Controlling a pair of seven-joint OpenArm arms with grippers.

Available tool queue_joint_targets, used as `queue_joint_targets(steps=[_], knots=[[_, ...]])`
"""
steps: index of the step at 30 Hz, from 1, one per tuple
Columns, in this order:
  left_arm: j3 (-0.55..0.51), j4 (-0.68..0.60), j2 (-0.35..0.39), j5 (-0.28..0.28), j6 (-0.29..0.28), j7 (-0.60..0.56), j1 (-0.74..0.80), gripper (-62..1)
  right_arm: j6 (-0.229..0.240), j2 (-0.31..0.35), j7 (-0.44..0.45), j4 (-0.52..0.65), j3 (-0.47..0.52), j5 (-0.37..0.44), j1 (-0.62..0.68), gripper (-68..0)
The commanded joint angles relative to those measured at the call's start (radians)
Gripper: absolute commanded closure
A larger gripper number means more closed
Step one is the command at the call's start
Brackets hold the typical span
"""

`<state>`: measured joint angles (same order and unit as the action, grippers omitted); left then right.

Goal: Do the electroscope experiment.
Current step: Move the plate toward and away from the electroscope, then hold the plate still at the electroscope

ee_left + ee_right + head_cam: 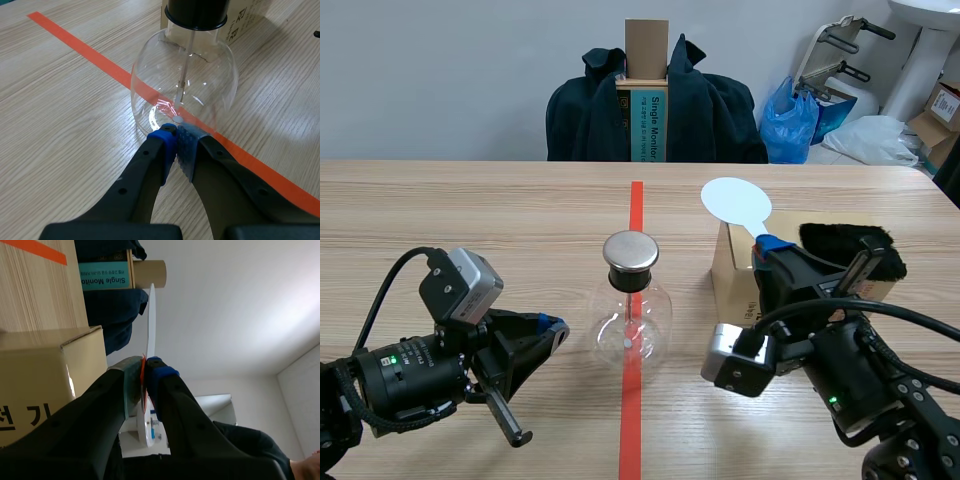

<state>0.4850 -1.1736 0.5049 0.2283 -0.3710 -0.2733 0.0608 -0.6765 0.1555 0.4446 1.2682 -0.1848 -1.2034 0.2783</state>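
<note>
Cardboard box: front partly hidden behind right arm. White paddle: handle buried in right pincer. Flask stopper: top cut off, left wrist view.

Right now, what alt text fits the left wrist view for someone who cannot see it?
The left claw, shut, points its blue-padded tips at the foot of a glass electroscope flask with a black stopper and a thin rod inside. The flask stands on an orange-red tape line on a wooden table.
</note>
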Motion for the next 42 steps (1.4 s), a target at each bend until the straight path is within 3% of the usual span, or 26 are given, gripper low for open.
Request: queue_joint_targets(steps=[1, 5, 18, 23, 42], knots=[[0.000, -0.022, 0.003, 0.010, -0.005, -0.014, -0.006, -1.9, -0.012, 0.005, -0.005, 0.016, 0.004, 0.010, -0.007, -0.9], [0.000, -0.022, 0.003, 0.010, -0.005, -0.014, -0.006, -1.9, -0.012, 0.005, 0.012, 0.016, 0.004, 0.010, -0.007, -0.9], [0.000, -0.022, 0.003, 0.010, -0.005, -0.014, -0.006, -1.9, -0.020, 0.000, 0.322, 0.016, 0.004, 0.010, -0.008, -0.9], [0.000, -0.022, 0.003, 0.010, -0.005, -0.014, -0.006, -1.9, -0.020, 0.000, 0.397, 0.016, 0.004, 0.010, -0.008, -0.9], [0.000, -0.022, 0.003, 0.010, -0.005, -0.014, -0.006, -1.9, -0.020, 0.000, 0.415, 0.016, 0.004, 0.010, -0.008, -0.9]])
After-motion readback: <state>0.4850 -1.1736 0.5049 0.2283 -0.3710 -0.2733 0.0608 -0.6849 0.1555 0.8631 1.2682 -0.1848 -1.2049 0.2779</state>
